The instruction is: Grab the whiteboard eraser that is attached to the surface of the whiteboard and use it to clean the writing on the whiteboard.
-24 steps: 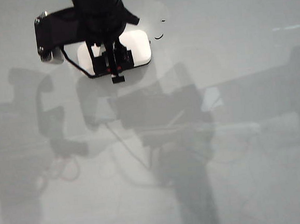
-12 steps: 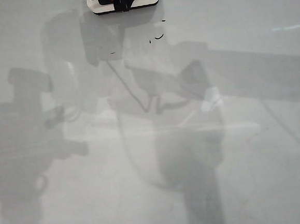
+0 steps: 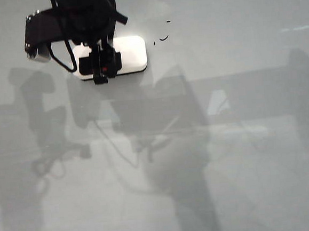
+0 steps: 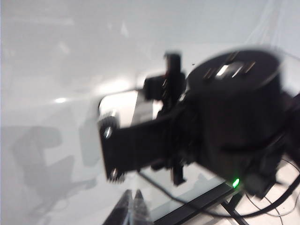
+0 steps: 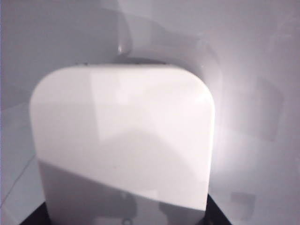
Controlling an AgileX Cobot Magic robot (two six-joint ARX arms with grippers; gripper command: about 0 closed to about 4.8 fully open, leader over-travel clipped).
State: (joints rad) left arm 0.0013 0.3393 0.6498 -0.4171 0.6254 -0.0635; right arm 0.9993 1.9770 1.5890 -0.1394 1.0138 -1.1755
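Glossy, shadow-streaked whiteboard [image 3: 264, 155] fills the exterior view. Half a second ago the right gripper [image 3: 101, 63] and the whiteboard eraser [image 3: 125, 54] it clamps sat at the top edge; now they are back lower, left of the writing [image 3: 163, 37] (only fragments remain). Left gripper [image 4: 133, 206] looks shut, idle.

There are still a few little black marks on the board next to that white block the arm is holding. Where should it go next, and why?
Probably slide the whiteboard eraser sideways toward the writing just beyond its edge. The right gripper holds the eraser flat on the whiteboard, and those strokes lie uncovered. The left gripper waits apart, jaws shut.
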